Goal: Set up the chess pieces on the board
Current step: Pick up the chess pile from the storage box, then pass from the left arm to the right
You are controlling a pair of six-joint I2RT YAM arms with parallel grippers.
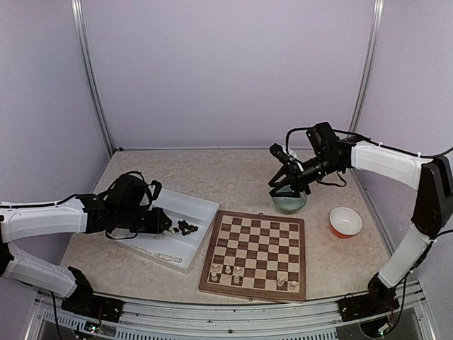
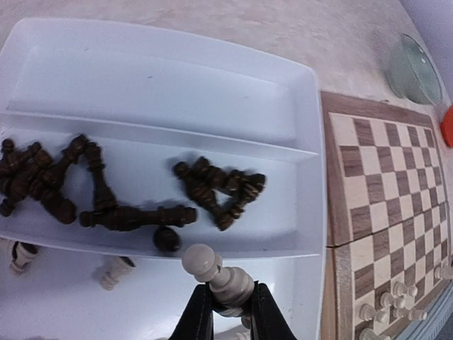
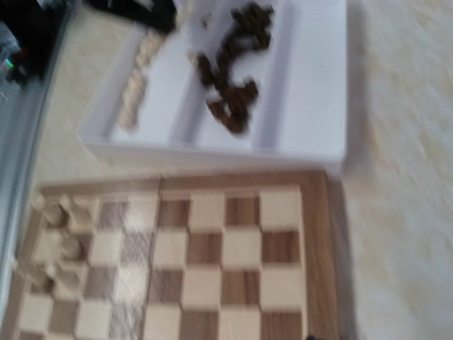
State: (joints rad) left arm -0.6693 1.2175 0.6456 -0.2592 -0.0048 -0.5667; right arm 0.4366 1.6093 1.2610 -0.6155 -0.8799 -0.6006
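Observation:
The board (image 1: 255,234) lies at the table's front centre, with several cream-white pieces (image 1: 228,270) on its near rows. My left gripper (image 1: 167,224) is over the white tray (image 1: 202,207) and is shut on a cream-white pawn (image 2: 218,278), held above the tray's near compartment. Dark pieces (image 2: 216,188) lie heaped in the tray's middle compartment, and more cream-white pieces (image 2: 112,272) lie in the near one. My right gripper (image 1: 289,188) hangs above a glass bowl (image 1: 290,205), fingers spread and empty. The right wrist view is blurred and shows the board (image 3: 233,262) and the tray (image 3: 311,85), not its fingers.
A red and white bowl (image 1: 345,222) stands right of the board. The glass bowl (image 2: 414,71) sits behind the board's far edge. The tray's far compartment (image 2: 156,78) holds nothing. Purple walls close the back and both sides.

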